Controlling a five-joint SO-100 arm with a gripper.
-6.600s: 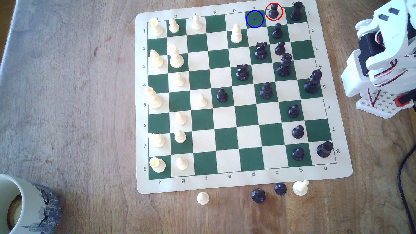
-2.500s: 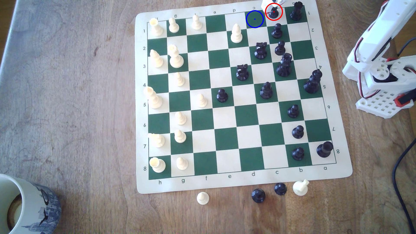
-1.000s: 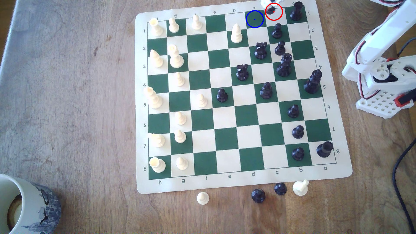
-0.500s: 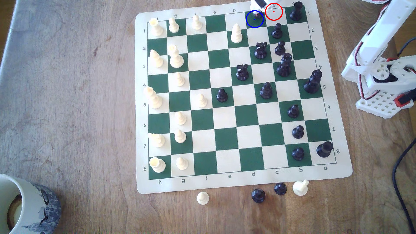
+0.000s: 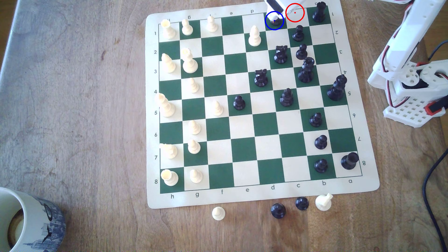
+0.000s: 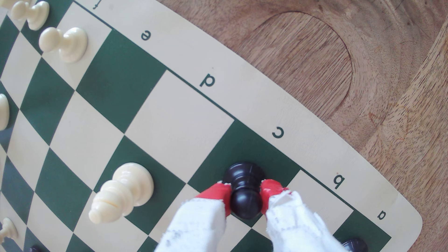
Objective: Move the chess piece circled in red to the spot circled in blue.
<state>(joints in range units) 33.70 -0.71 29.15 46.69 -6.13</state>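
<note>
Gripper [image 6: 245,193]: clamping black pawn [image 6: 244,187] by the head, base sitting on blue-ringed square [image 5: 280,26]. Advisable: centring, seating flat, then releasing gently.

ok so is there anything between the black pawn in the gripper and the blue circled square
Nothing visible. The gripper is shut on the black pawn, which is already over the blue-circled green square. That square holds no other piece; a cream piece is diagonally next to it.
</note>
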